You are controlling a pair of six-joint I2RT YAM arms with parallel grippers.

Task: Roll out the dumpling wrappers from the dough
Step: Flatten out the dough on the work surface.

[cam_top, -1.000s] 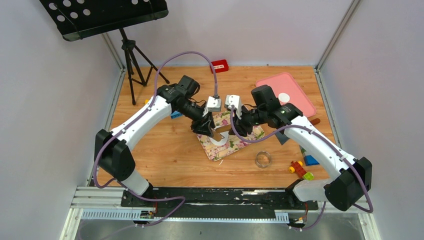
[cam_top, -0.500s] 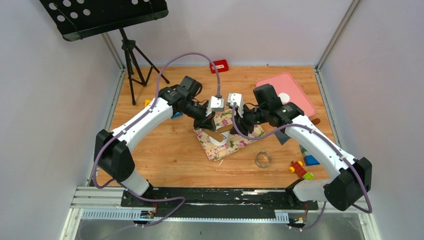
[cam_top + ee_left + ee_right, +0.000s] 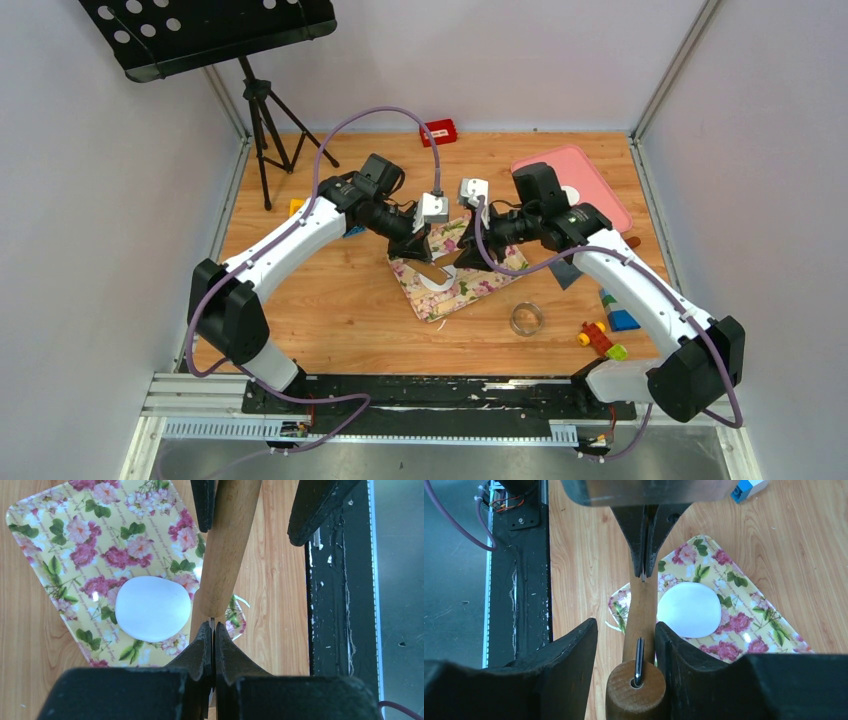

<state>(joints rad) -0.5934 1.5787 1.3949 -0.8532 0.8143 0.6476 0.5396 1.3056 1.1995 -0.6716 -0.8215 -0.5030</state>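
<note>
A wooden rolling pin (image 3: 447, 262) hangs over the floral tray (image 3: 470, 285) between both grippers. My left gripper (image 3: 214, 630) is shut on the thin metal loop at one end of the rolling pin (image 3: 227, 545). My right gripper (image 3: 625, 625) is open around the other handle of the rolling pin (image 3: 641, 610): the right finger touches the wood and the left finger stands apart. The dough (image 3: 152, 608), a smooth white flattened ball, lies on the floral tray (image 3: 65, 545) beside the pin. The same dough (image 3: 689, 609) lies just right of the pin in the right wrist view. One round white dumpling wrapper (image 3: 568, 195) lies on the pink tray (image 3: 545, 170).
A metal ring cutter (image 3: 526, 319) stands on the wood in front of the floral tray. Coloured toy bricks (image 3: 600, 340) and a blue block (image 3: 622, 320) lie near the right arm. A red object (image 3: 439, 132) sits at the back edge. A music stand's tripod (image 3: 262, 110) is at the back left.
My left gripper has closed on the pin's metal loop. The right gripper's jaws have spread wider around the other handle, and its wrist has shifted slightly toward the back.
</note>
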